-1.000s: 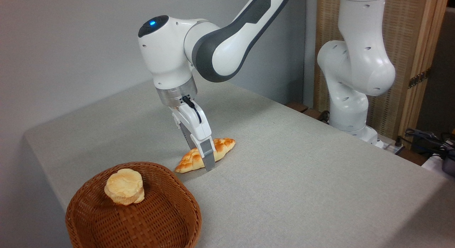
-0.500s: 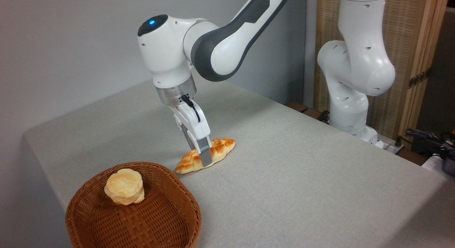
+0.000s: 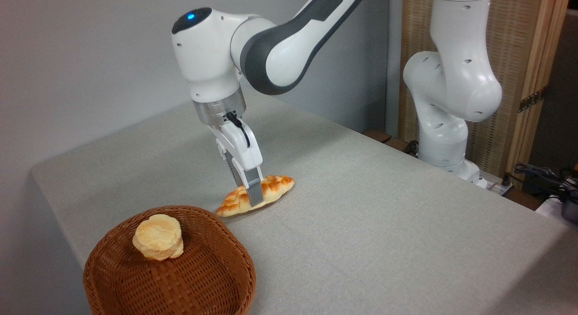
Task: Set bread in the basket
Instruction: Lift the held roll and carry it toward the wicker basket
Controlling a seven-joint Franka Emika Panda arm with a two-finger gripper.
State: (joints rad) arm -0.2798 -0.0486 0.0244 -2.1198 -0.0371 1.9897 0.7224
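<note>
Soft, even indoor light, faint shadows, sharp focus, no glare

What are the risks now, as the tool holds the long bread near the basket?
1. The tool grips the bread only across its middle, and both pointed ends stick out, so the loaf may tilt or slip while carried.
2. The bread looks barely above the table; moving sideways this low, it might hit the rim of the basket.
3. A small bun already sits inside; the loaf may land on it and roll out.
</note>
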